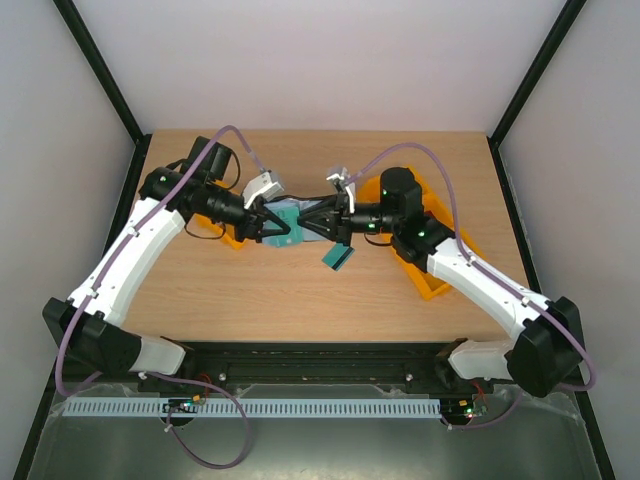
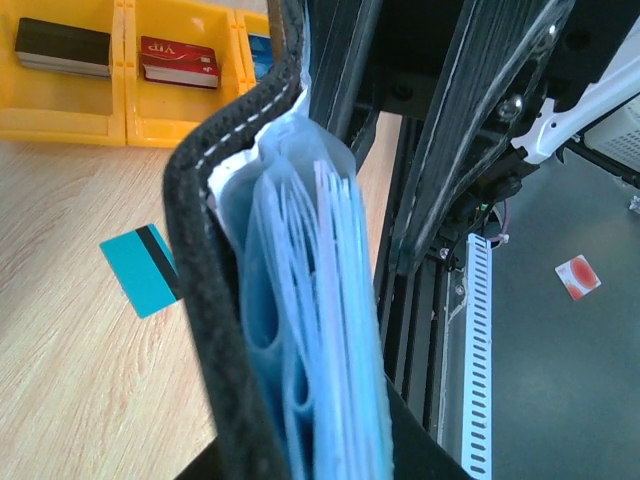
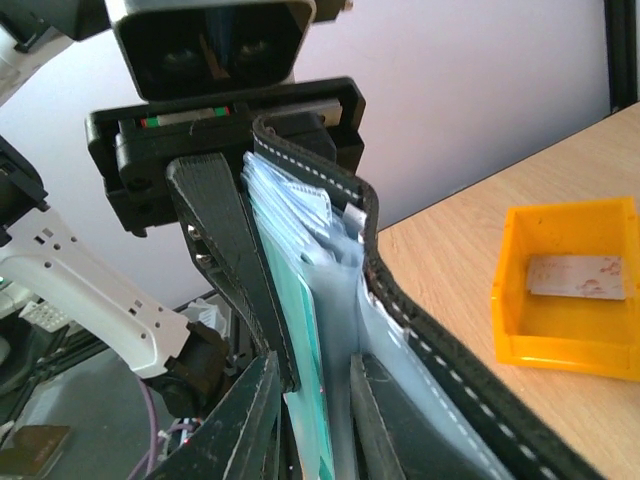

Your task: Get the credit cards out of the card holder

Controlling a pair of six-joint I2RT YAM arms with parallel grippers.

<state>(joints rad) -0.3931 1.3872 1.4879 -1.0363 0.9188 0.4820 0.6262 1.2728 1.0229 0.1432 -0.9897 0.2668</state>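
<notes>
Over the table: holder clamped in left gripper, sleeves fanned.
Right gripper stood narrow, closing on one teal card between sleeves; second card lay on table below it. Cards judged light, stiff, slick; sleeves limp. Best hold: exposed card edge.

The left arm rises from its near corner, elbow pushed outward, forearm bending in toward the middle. The right arm mirrors it from the other side. The right wrist lies about level, the left slants downward, and the left claw and the right claw point toward each other, tips meeting. The left claw is clamped on the card holder, with one ribbed finger flat against the outer cover. The right claw's fingers are drawn in to a slim gap, closing on a teal credit card between their tips.
</notes>
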